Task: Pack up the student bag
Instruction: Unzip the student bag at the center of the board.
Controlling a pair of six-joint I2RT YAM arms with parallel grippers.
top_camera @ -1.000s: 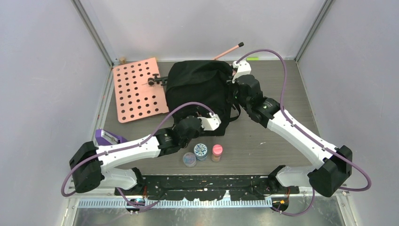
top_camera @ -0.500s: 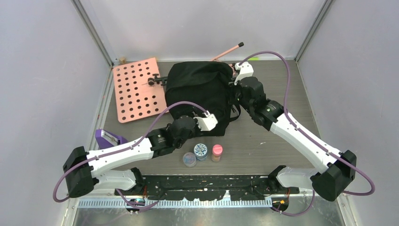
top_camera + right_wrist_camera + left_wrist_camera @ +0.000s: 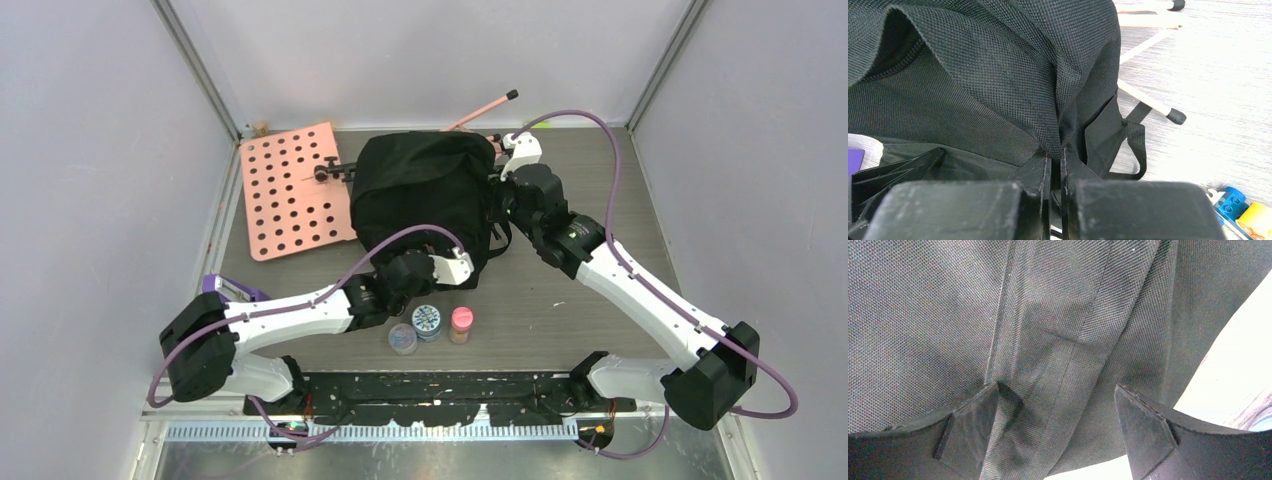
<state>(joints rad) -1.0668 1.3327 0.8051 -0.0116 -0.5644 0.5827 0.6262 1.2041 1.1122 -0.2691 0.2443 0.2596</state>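
I have the student bag (image 3: 425,195) lying on the far half of the table (image 3: 560,300), between the two grippers. Its black fabric is slumped and creased, and a seam and a band of webbing cross the left wrist view.

**Right gripper**
- The right gripper (image 3: 1054,155) sits at the bag's right flank.
- Its fingers are pressed together on a raised fold of the bag's fabric, which rises in a peak straight out from between the fingertips.
- A black strap (image 3: 1133,145) hangs just to the right of that pinch.

**Left gripper**
- The left gripper (image 3: 1058,400) is at the bag's near edge.
- Its fingers stand wide apart, with woven fabric directly ahead of them and across the gap.
- I see nothing clamped between them, and I cannot tell whether the pads touch the cloth.

**Surroundings**
- Ahead and to the right of the right gripper, a pink stick (image 3: 1148,102) with a black tip lies on the table, its other end hidden by the bag.
- Low to the right of the same gripper are blue and yellow toy blocks (image 3: 1230,202).
- Behind the left gripper, toward the arm bases, three small jars (image 3: 428,320) stand close together.
- Far back along the left arm, near its elbow, is a purple object (image 3: 228,292).
- Ahead and well to the left of the left gripper, a pink perforated board (image 3: 295,190) lies flat just beside the bag
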